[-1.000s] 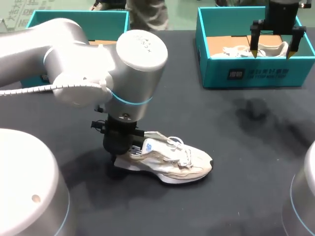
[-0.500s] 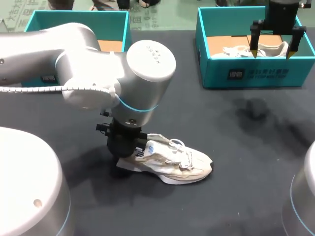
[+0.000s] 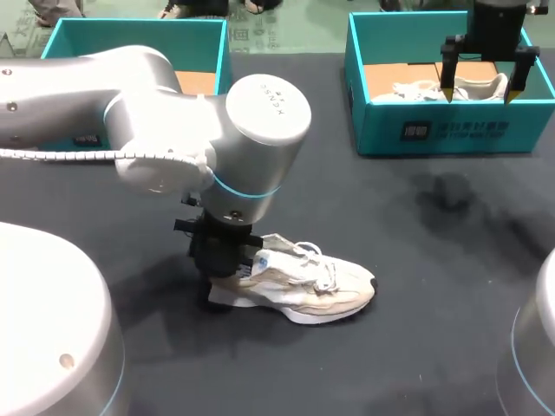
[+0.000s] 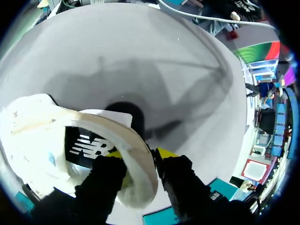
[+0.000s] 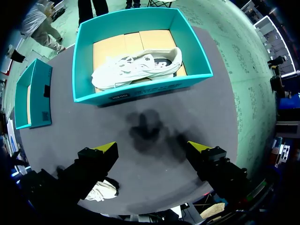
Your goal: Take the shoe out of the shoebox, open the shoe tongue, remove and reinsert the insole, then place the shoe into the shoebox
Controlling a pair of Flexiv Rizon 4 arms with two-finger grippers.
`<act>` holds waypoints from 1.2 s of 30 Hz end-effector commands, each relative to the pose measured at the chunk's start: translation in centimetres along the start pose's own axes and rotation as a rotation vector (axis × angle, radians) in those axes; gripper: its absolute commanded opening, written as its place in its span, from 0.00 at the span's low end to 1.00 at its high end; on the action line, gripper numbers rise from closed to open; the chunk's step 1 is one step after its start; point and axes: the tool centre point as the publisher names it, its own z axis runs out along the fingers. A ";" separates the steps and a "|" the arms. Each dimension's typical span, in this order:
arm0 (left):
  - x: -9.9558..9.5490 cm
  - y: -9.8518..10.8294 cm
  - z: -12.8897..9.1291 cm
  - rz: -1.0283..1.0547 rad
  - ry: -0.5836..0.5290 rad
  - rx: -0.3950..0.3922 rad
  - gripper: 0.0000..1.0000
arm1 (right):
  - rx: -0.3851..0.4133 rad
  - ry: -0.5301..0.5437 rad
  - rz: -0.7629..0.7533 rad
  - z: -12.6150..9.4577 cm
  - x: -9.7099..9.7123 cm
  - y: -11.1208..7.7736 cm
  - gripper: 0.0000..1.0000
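the white shoe (image 3: 299, 290) stands on its sole on the dark tabletop (image 3: 451, 260), outside both boxes, with its toe toward the right. the left claw (image 4: 139, 159) is clamped on the shoe's heel rim, one yellow-tipped finger inside the opening and the other against the outside of the heel. the right claw (image 3: 479, 91) is spread wide and holds nothing, hanging above the teal right shoebox (image 3: 451, 134) at the far edge, where a second shoe (image 5: 136, 65) lies on the cardboard bottom. a teal left shoebox (image 3: 134, 30) sits at the far left, partly hidden behind the left arm (image 3: 173, 130).
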 end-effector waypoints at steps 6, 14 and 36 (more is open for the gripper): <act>0.4 0.5 -1.4 0.004 -0.060 -0.012 1.00 | -0.001 0.001 0.001 0.0 0.0 0.0 1.00; 2.4 0.6 -6.1 -0.025 -0.169 -0.013 1.00 | -0.001 0.001 0.001 0.0 0.0 0.0 1.00; 12.0 -1.3 -13.2 -0.324 -0.443 0.121 1.00 | -0.001 0.001 0.001 0.0 0.0 0.0 1.00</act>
